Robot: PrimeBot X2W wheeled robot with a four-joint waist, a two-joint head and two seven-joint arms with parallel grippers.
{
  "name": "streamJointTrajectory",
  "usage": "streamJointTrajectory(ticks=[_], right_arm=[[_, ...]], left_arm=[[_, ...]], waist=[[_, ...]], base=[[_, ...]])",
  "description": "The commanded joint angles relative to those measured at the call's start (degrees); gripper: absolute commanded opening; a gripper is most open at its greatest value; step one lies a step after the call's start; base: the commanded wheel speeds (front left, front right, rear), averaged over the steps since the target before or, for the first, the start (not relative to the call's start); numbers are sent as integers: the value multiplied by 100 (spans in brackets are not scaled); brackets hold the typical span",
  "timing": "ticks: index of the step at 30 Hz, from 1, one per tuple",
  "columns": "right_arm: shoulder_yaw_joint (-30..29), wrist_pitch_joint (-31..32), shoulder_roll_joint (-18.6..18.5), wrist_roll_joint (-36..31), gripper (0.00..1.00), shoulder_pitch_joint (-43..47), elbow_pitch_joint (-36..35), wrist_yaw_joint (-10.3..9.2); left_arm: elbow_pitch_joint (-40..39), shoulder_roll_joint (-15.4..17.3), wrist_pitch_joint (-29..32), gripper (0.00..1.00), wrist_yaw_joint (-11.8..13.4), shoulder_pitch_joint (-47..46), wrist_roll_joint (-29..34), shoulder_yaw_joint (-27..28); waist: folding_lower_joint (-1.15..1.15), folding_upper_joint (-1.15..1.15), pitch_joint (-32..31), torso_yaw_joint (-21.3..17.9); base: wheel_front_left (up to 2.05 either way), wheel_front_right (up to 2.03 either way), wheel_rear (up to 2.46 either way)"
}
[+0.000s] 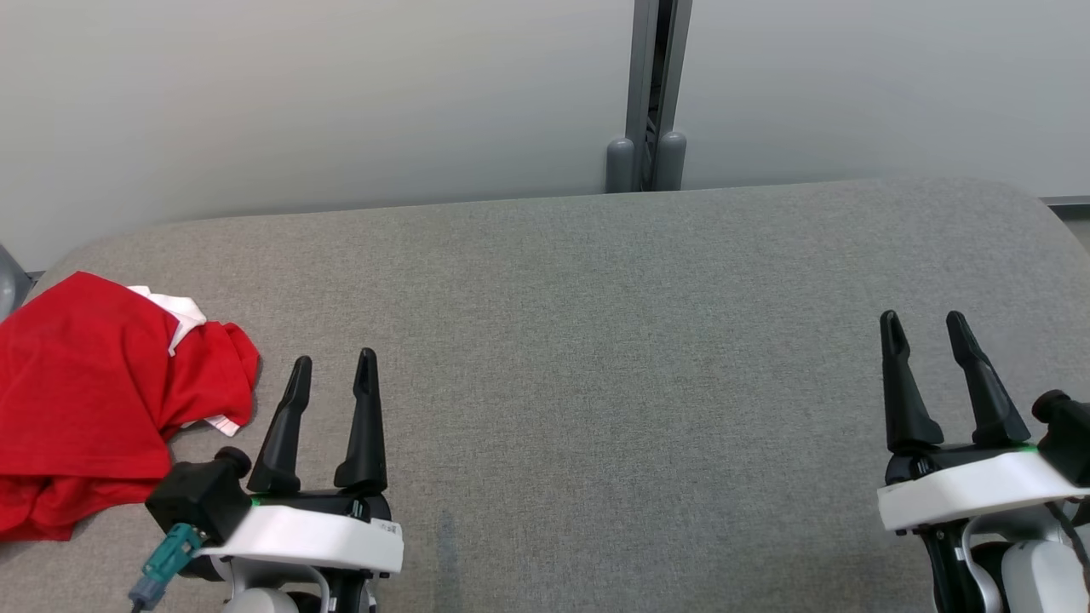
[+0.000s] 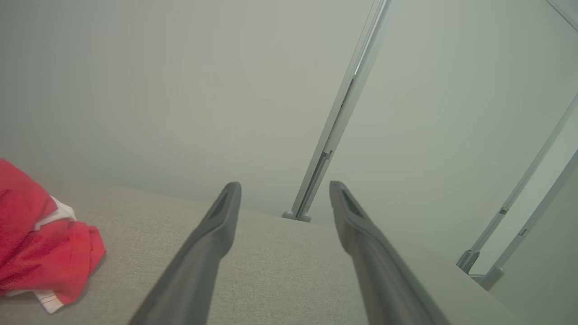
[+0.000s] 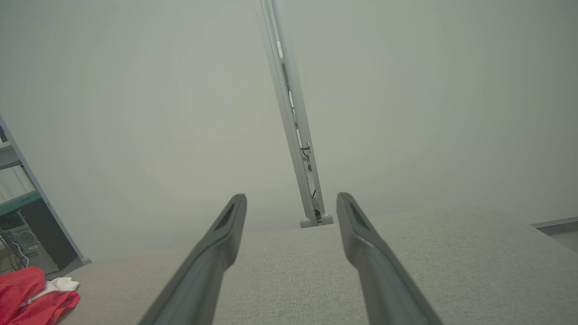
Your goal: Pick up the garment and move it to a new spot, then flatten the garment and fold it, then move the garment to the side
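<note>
It looked like a robotics lab or test cell rather than a home. The work surface was a broad table (image 1: 596,340) covered in plain grey fabric. Behind it stood bare, pale partition panels (image 1: 341,102), joined at a grey metal post (image 1: 656,85) with rounded feet. Off to one side, a computer tower (image 3: 27,239) sat beneath a teal-edged shelf (image 3: 18,199).

Red garment (image 1: 81,400) with white trim, crumpled, at the table's left edge

garment (image 1: 85,400): cut off by left edge | folds hide its underside
</note>
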Motion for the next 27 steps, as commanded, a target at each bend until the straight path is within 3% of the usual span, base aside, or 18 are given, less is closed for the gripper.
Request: streamJointTrajectory(ticks=[1,10,27], right_arm=[[16,-71,-40,-170,100,16,-1,2],[136,-260,-53,-571,100,30,176,1],[360,-546,-71,-1203,100,35,209,1]], left_arm=[[-19,23,-39,100,49,-18,214,-23],[147,26,-123,100,216,79,1097,-223],[201,33,-238,100,409,149,1959,-269]], waist=[[0,0,1,0],[0,0,12,3],[0,0,62,2]], base=[[0,0,0],[0,0,0],[0,0,0]])
